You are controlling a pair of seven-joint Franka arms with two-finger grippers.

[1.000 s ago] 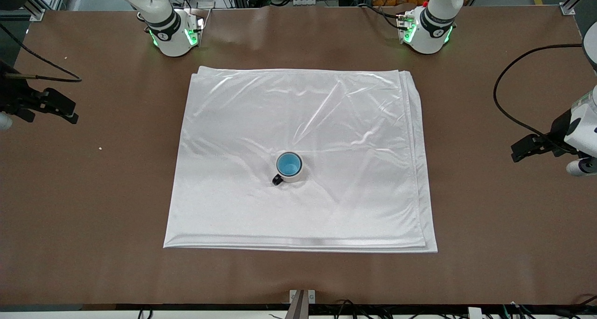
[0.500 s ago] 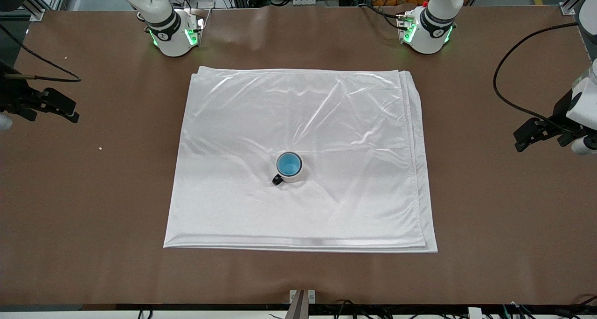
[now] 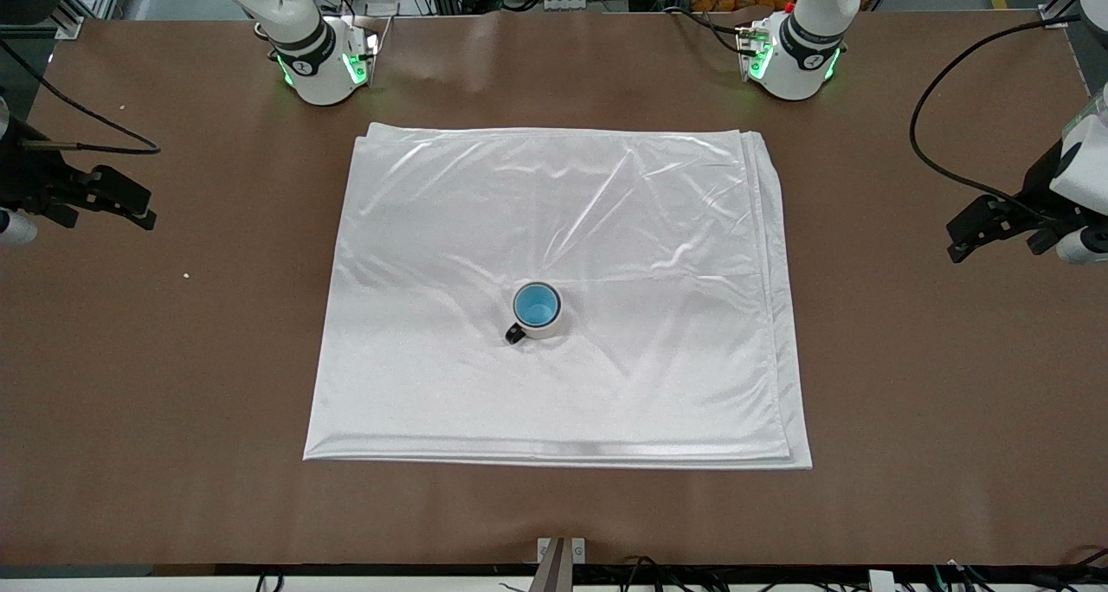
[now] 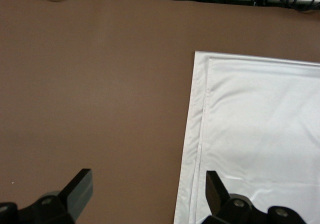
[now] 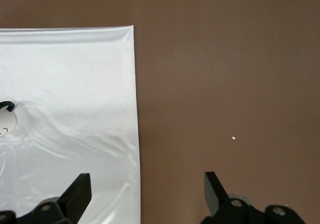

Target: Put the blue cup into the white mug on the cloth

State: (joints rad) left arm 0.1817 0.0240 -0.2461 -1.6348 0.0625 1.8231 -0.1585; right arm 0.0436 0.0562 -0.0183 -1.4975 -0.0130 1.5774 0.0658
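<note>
The blue cup (image 3: 536, 304) sits inside the white mug (image 3: 538, 312), near six o'clock of the cloth's (image 3: 554, 228) centre. Left gripper (image 3: 968, 236) and right gripper (image 3: 130, 209), both spread wide and empty, hang over bare table at opposite ends. A returning arm could snag the cloth and topple the mug.

Bright, even overhead light; glare streaks the cloth (image 3: 563, 228), shadows are faint, and focus is sharp.

The cloth (image 3: 563, 254) looked satiny — shiny, softly wrinkled fabric. The mug (image 3: 547, 325) seemed glossy and ceramic-like; the brown table (image 3: 935, 402) was smooth — faintly sheened.
</note>
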